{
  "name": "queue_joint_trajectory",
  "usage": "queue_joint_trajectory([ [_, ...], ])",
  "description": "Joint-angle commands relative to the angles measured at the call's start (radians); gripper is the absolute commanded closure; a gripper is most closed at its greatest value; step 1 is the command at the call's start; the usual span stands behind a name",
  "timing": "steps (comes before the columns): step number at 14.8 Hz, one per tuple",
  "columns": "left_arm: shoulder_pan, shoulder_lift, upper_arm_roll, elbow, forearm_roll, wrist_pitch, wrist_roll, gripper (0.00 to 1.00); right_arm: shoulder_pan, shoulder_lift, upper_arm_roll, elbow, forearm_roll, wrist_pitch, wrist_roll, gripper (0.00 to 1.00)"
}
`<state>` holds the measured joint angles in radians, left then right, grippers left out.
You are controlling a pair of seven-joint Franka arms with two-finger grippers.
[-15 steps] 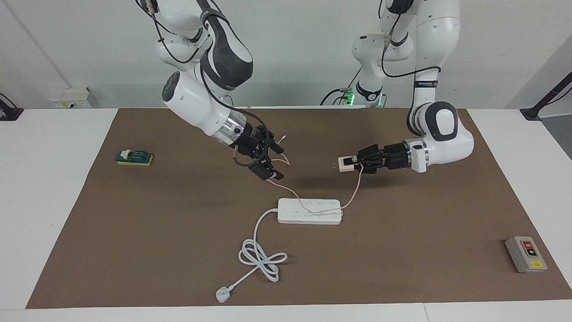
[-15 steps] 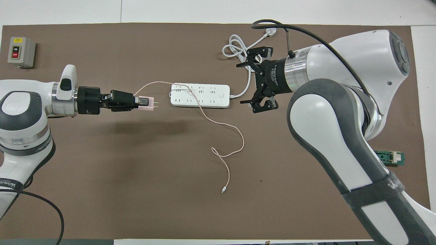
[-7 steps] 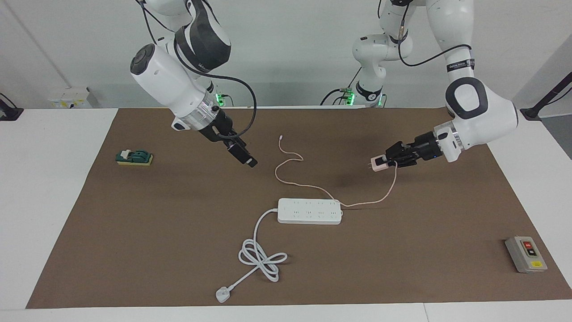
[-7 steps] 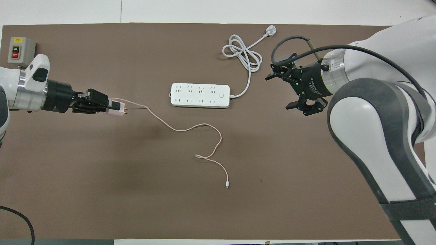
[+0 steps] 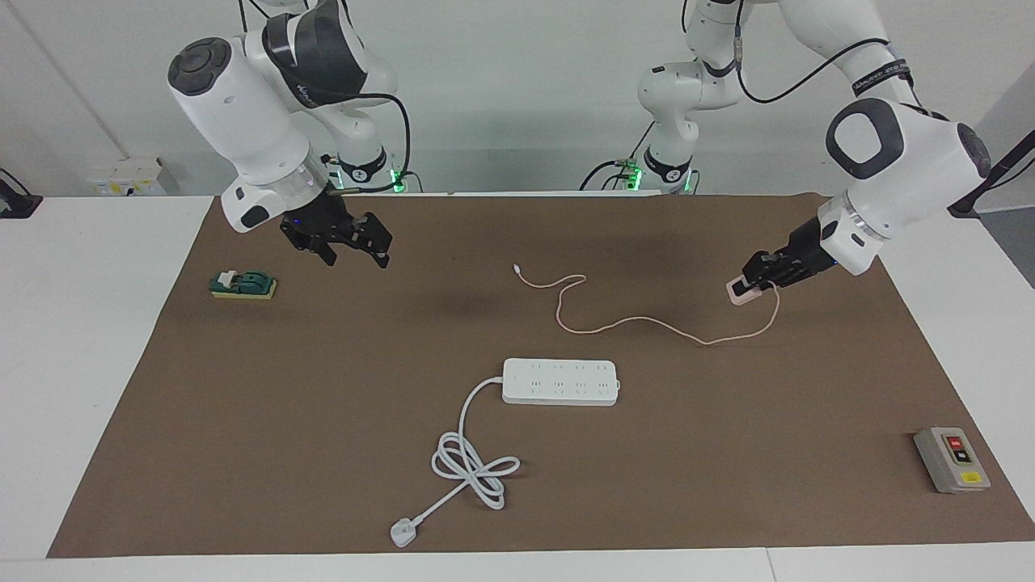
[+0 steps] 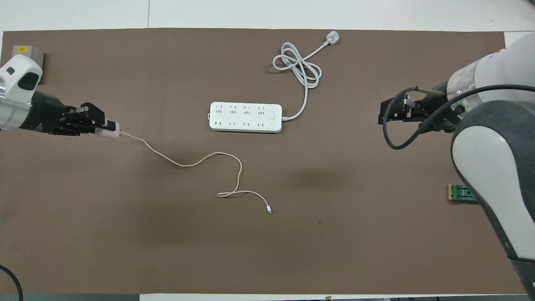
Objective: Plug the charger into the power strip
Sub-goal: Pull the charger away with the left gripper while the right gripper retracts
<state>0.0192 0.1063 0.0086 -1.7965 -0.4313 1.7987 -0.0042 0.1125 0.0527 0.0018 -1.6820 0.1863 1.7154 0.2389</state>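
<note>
A: Where does it all sit?

B: The left hand (image 5: 748, 284) is clamped on the charger (image 5: 740, 292), well above the tabletop (image 5: 323, 453) toward the left arm's end; the pink cube does not touch the brown mat; its cable (image 5: 631, 323) trails across the mat to the tiny connector (image 5: 517, 267). The power strip (image 5: 560, 381) lies flat mid-table, well apart from the charger, sockets up, its white cord (image 5: 469, 461) coiled on the side away from the robots.

A: And the other arm?

B: The right hand (image 5: 348, 242) hangs in the air with its fingers spread and nothing in them, near the green block (image 5: 242, 284); it is moving back, away from the strip.

A: What could go wrong?

B: Likely the carry; the slack cable may drag over the strip and cover the sockets, or snag. The strip is loose, so a push that is tilted or off the slots could slide it; the free hand might need to steady it. The prongs' direction is hidden, so alignment is a guess.
</note>
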Motion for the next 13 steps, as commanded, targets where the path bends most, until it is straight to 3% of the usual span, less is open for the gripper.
queue_joint_trajectory([
  [1,-0.013,-0.011,-0.007,0.032,0.104,-0.005,-0.179,1.0,-0.04,-0.049,0.01,-0.008,-0.074,-0.061,-0.145,0.0],
  [7,-0.111,-0.016,-0.013,0.068,0.181,-0.056,-0.652,1.0,-0.105,-0.102,0.012,-0.007,-0.136,-0.12,-0.286,0.0],
  [11,-0.177,-0.013,-0.012,0.039,0.244,0.085,-0.776,1.0,-0.139,-0.077,0.02,0.084,-0.177,-0.157,-0.314,0.0],
  [13,-0.194,0.0,-0.012,0.025,0.284,0.162,-0.978,1.0,-0.143,-0.068,0.02,0.11,-0.186,-0.175,-0.339,0.0],
])
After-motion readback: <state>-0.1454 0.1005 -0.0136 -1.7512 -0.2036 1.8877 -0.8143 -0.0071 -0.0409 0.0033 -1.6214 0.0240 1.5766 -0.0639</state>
